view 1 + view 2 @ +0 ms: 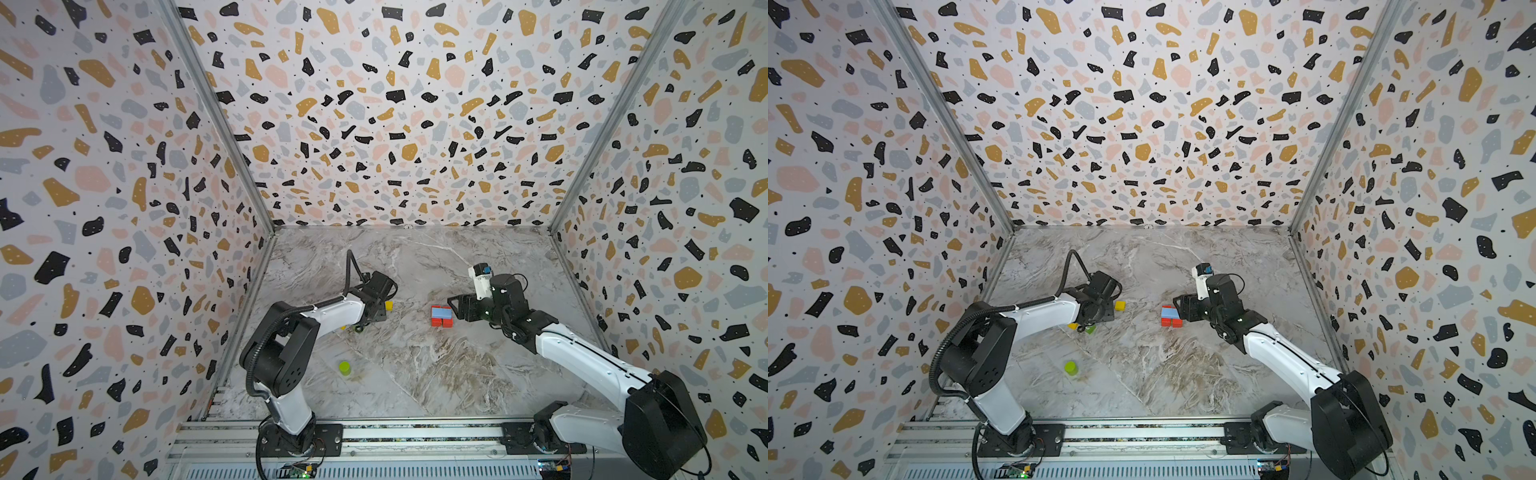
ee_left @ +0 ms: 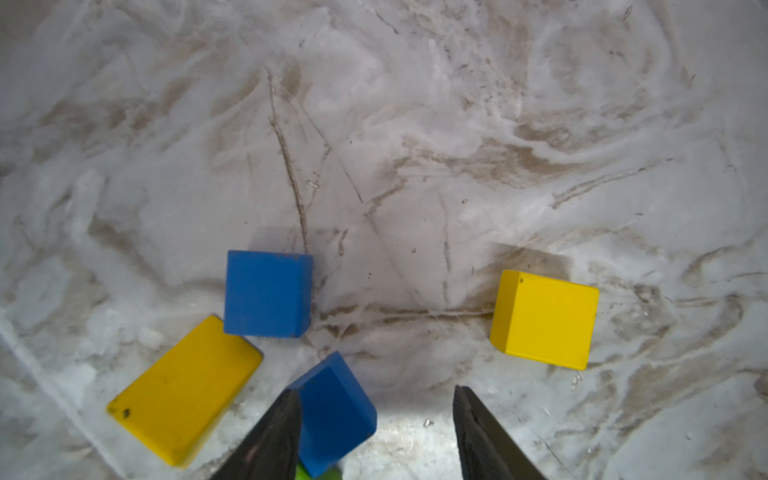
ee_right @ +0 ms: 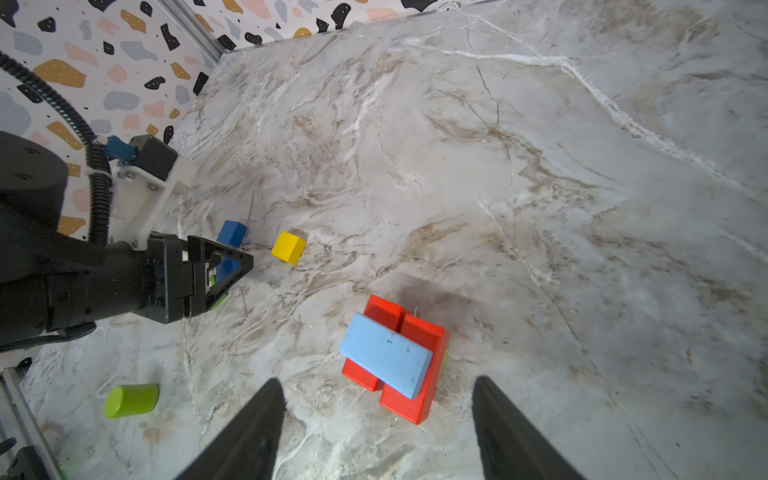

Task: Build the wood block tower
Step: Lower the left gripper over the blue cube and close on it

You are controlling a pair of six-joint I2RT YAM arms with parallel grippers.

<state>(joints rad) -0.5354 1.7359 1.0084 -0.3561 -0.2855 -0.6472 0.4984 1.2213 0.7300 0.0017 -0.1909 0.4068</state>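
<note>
The wood block tower [image 3: 395, 357] is found near the middle of the worktop [image 3: 540, 208], and only its lowest layers are in place. Two red blocks [image 3: 415, 399] are set side by side, touching, and a light blue bar [image 3: 384, 359] is laid flat across their tops. In both top views the stack is seen low and squat.

The right hand [image 3: 376, 380] is held just beside the tower. Its fingers [image 3: 249, 436] are spread wide apart and nothing is gripped between them.

Well to the left, a cluster of loose wood blocks [image 1: 1084, 326] is covered by the lowered left hand [image 2: 376, 390]. Its jaws are parted. A tilted blue block [image 2: 332, 411] is seen against one finger [image 2: 274, 436] and clear of the other, so it is not clamped. A sliver of green [image 2: 320, 473] is glimpsed under that block; it is probably another block, though too little is shown to be sure.

Just beyond, a blue cube [image 2: 268, 293] is set beside a yellow bar [image 2: 183, 390], the two nearly touching. A yellow cube [image 2: 544, 320] is placed apart from them, on the side toward the tower. A lime cylinder [image 3: 131, 400] is seen alone, nearer the front rail.
</note>
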